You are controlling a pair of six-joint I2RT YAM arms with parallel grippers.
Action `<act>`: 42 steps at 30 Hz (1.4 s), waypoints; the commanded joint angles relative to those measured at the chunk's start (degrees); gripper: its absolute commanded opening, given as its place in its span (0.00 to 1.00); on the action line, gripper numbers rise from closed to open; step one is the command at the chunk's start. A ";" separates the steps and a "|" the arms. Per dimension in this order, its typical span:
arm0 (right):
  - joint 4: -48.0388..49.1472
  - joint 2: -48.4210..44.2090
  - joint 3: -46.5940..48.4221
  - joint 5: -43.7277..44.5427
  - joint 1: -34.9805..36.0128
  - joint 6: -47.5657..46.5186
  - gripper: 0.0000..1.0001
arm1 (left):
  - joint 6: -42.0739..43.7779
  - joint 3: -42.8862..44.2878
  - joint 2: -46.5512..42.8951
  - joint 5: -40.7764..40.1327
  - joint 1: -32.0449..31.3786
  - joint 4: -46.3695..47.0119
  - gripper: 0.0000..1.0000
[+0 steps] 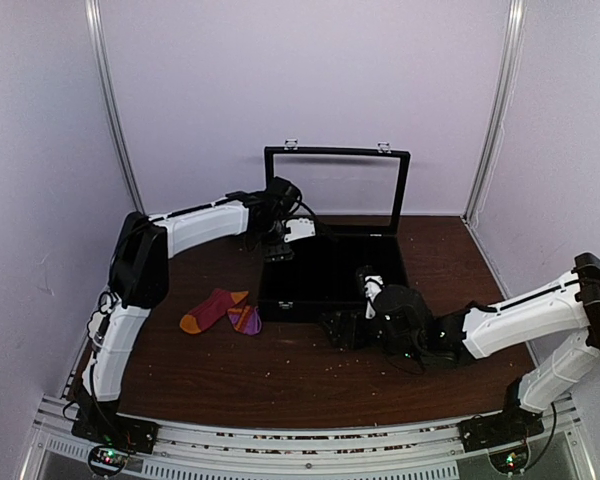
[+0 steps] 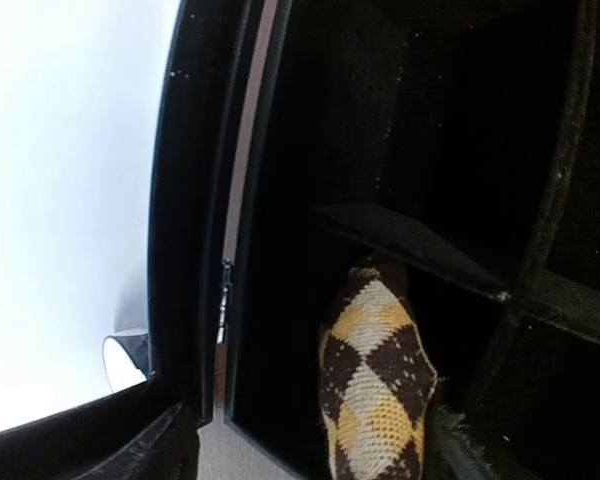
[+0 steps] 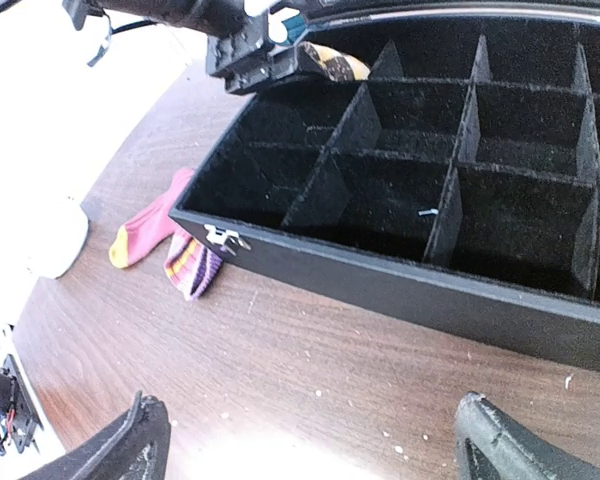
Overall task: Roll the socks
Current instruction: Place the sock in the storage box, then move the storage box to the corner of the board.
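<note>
The dark brown and tan argyle socks (image 2: 380, 400) sit as a rolled bundle in a back-left compartment of the black divided box (image 1: 298, 308). My left gripper (image 1: 278, 245) hangs over that corner. In the left wrist view my left gripper (image 2: 313, 430) is open, its fingers standing apart on either side of the roll. The magenta-red socks (image 1: 218, 308) lie flat on the table left of the box, orange toe and striped cuff (image 3: 192, 265) showing. My right gripper (image 1: 340, 328) is open and empty, low over the table in front of the box (image 3: 430, 295).
The box's lid (image 1: 335, 152) stands upright at the back. Dividers (image 3: 450, 215) split the box into several compartments. A metal latch (image 3: 223, 237) sticks out from the front wall. Crumbs dot the wooden table (image 1: 280, 375).
</note>
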 commanded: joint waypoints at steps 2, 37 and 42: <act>-1.53 0.27 -0.24 0.58 0.36 1.33 1.00 | -0.90 0.58 -3.84 3.05 -0.55 -4.17 0.83; -31.85 30.29 38.58 8.15 -8.87 4.21 0.58 | -10.82 -63.94 -49.53 22.41 12.94 -7.15 0.83; -32.42 32.56 42.50 9.03 -10.18 5.95 0.59 | -10.84 -66.31 -49.02 21.22 13.34 -4.97 0.81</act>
